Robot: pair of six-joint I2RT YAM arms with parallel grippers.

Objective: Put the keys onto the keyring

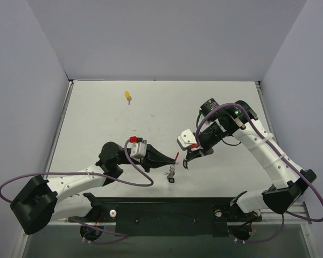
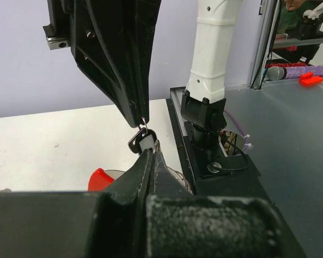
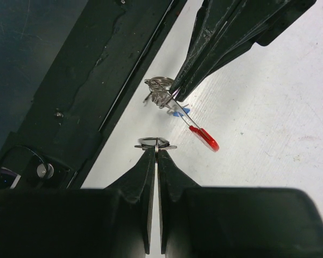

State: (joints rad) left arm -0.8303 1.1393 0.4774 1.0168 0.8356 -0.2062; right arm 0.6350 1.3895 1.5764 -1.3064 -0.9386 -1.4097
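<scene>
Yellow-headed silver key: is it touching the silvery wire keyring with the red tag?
Apart. The top external view shows the yellow-headed silver key lying alone far out, with bare table between it and the red-tagged silvery wire keyring by the left gripper.

Both arms — the left arm (image 1: 78,183) and the right arm (image 1: 269,156) — have white link shells and black joints. A purple cable (image 1: 54,173) loops along each one. The fingers (image 3: 145,183) are black, long and tapered; a white block (image 1: 186,138) sits at each wrist.
</scene>
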